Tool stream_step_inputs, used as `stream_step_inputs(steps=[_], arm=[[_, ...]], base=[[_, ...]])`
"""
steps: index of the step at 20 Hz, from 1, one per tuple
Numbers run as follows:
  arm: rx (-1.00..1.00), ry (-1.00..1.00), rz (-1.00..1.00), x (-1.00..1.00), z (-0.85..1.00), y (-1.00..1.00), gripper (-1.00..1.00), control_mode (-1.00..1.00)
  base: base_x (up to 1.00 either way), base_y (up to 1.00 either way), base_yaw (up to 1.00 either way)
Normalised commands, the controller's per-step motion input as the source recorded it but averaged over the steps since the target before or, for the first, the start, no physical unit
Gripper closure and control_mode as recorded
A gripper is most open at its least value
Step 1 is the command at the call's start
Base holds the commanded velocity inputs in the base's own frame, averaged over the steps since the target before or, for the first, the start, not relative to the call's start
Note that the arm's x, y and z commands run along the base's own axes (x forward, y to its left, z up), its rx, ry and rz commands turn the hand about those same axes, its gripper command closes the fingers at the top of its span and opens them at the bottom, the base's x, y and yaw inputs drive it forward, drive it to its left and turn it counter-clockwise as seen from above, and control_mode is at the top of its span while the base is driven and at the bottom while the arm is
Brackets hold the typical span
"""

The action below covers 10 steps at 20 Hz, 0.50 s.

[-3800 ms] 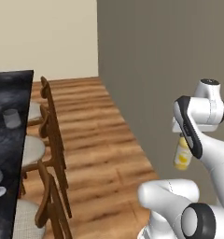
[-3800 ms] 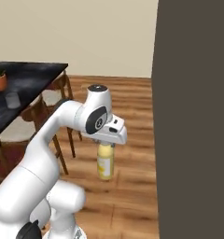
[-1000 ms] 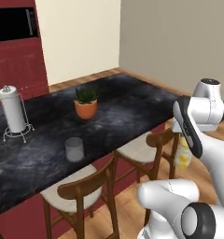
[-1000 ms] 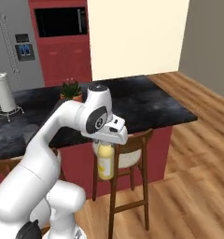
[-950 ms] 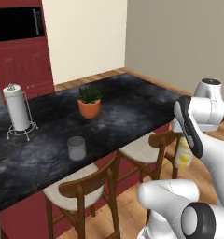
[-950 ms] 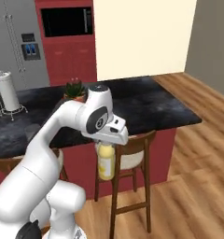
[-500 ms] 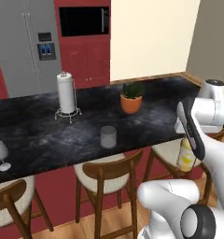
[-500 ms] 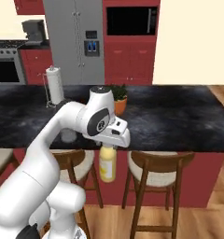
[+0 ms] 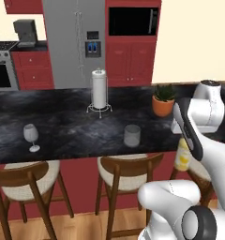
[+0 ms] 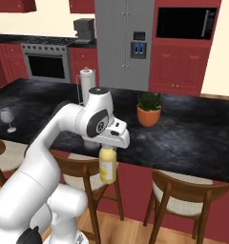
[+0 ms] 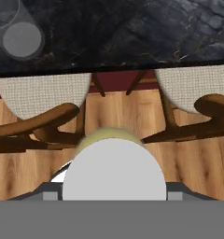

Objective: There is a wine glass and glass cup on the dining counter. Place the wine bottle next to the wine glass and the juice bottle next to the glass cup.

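Presently, on the long dining counter with black marbled stone top and red front [image 9: 63, 126], a small clear stemmed wine glass [image 9: 31, 138] stands far left. Behind, a white paper-towel roll on a wire stand [image 9: 100, 91]. Near the front edge sits the clear greyish straight-sided glass cup [image 9: 132, 135], well apart from the stemmed glass. A green plant in an orange pot [image 9: 162, 100] follows. Wooden stools with pale woven seats [image 9: 126, 174] line the red front. Rightmost, the two-finger gripper [image 10: 108, 148] pinches the yellow white-capped juice bottle [image 10: 107, 165], hanging upright above the floor, short of the counter.
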Motion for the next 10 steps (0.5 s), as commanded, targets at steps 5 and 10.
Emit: stream_step_inputs(steps=[5,10], arm=[[0.0,0.0,0.0,0.0,0.0,0.0,1.0,1.0],[0.0,0.0,0.0,0.0,0.0,0.0,1.0,1.0]], base=[[0.32,-0.4,0.25],[0.3,-0.48,0.17]])
